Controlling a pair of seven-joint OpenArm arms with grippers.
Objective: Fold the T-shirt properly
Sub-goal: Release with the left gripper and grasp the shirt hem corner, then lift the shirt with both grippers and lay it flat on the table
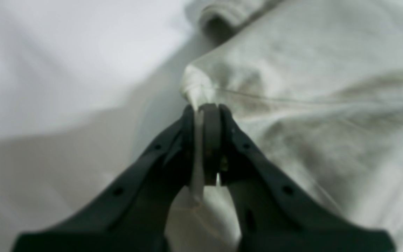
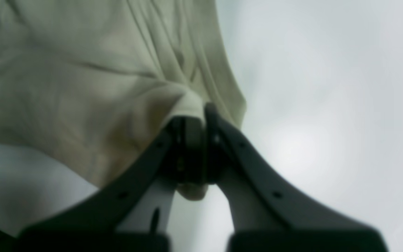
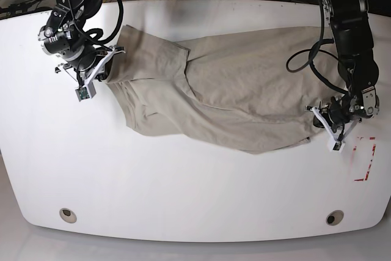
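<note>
The beige-khaki T-shirt (image 3: 232, 93) lies crumpled across the back half of the white table (image 3: 183, 194), partly folded over itself. My left gripper (image 3: 317, 117), on the base view's right, is shut on a pinched edge of the T-shirt (image 1: 292, 105); in the left wrist view the fabric runs between its closed fingers (image 1: 203, 115). My right gripper (image 3: 110, 59), on the base view's left, is shut on a bunched edge of the T-shirt (image 2: 82, 77) at its far left end, seen between its fingers (image 2: 194, 122) in the right wrist view.
A red marking (image 3: 366, 160) lies on the table by its right edge, just right of the left gripper. Two round holes (image 3: 67, 214) (image 3: 333, 217) sit near the front edge. Cables (image 3: 302, 59) hang by the right-side arm.
</note>
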